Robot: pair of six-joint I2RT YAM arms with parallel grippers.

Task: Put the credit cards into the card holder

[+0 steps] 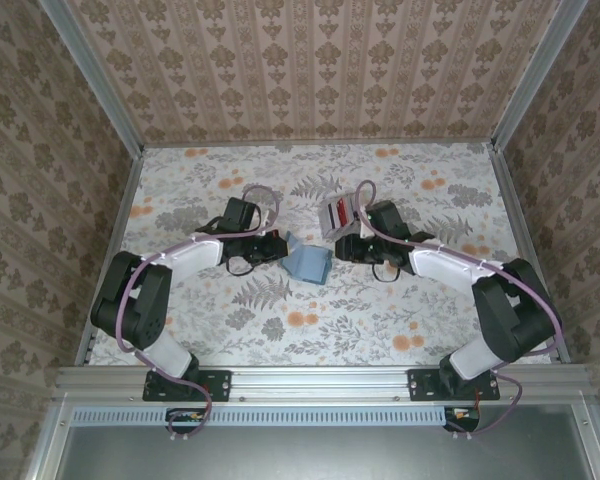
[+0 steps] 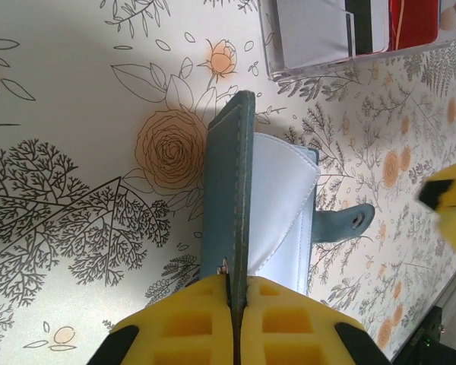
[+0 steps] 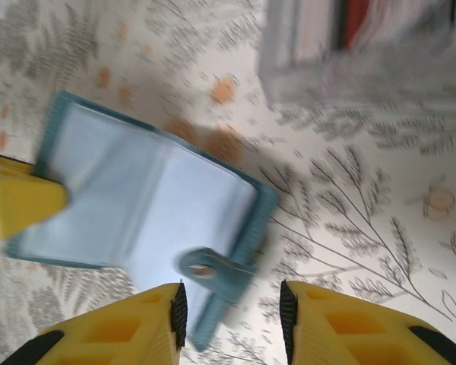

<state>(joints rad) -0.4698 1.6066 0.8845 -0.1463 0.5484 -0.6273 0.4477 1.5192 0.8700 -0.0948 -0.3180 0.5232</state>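
The teal card holder point(image 1: 306, 262) lies open at mid-table, pale blue inside point(image 3: 137, 198). My left gripper point(image 2: 235, 285) is shut on the edge of its teal cover point(image 2: 228, 190), which stands upright. My right gripper point(image 3: 232, 304) is open just right of the holder, with nothing between its spread fingers. The credit cards, red point(image 2: 414, 23) and white point(image 2: 311, 30), stand in a clear tray point(image 1: 338, 213) behind the right gripper. The right wrist view is blurred.
The clear slotted tray point(image 2: 308, 72) sits a short way beyond the holder. A yellow finger of the right gripper point(image 2: 452, 213) shows at the edge of the left wrist view. Metal rails and patterned walls bound the floral table point(image 1: 280, 330).
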